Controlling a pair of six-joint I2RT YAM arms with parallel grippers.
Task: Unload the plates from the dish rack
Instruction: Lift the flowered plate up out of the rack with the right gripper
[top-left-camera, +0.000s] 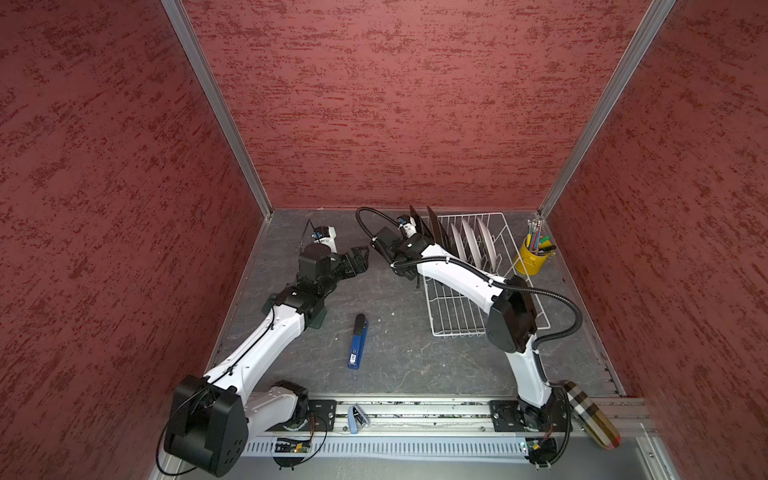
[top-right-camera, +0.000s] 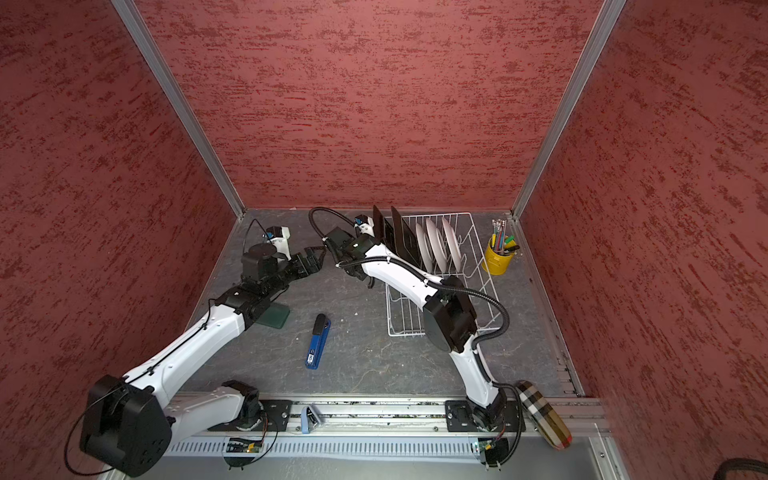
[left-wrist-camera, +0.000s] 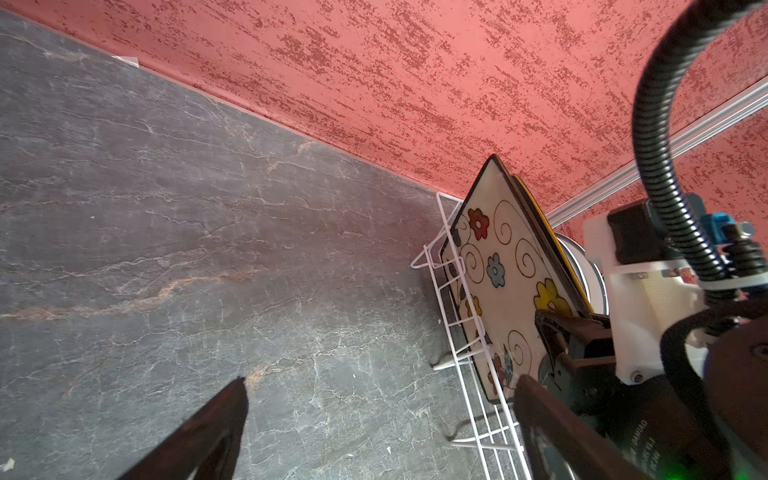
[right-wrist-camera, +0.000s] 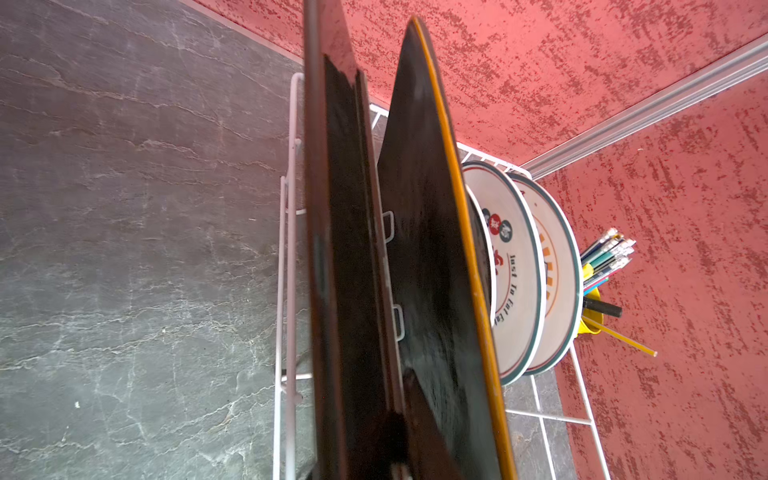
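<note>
Dish rack: white wire rack (top-left-camera: 457, 333) of thin rods and upright prongs, right of centre in both top views, standing on the grey veined table (top-left-camera: 399, 357).
Plates: all five stand on edge at the rack's upper end. From left to right they are the outer square plate (left-wrist-camera: 498, 266), a second square plate (right-wrist-camera: 424, 249), then three round plates (top-left-camera: 469, 241).
Square plates: cream glazed face with painted flowers and swirls, glossy dark brown back, rounded corners. The second one has an orange-yellow rim.
Round plates: white with thin dark rims. One is lettered and one has orange sunburst marks; the third is mostly hidden.
Right gripper: the right gripper (left-wrist-camera: 548, 328) is closed down onto the outer square plate's upper edge, with one finger across the flowered face.
Left gripper: the left gripper (top-left-camera: 360, 259) is spread wide and holds nothing, over bare table left of the rack.
Handling: the plates are probably ceramic, so stiff, fairly heavy, breakable and slick under the pads. Held by one edge, a big square plate will want to swing.
Where to hold: pinch deep over the rim, then lift straight up clear of the prongs before tilting.
Nearby: a blue stapler (top-left-camera: 357, 340) at lower centre and a yellow pencil cup (top-left-camera: 530, 257) right of the rack.
</note>
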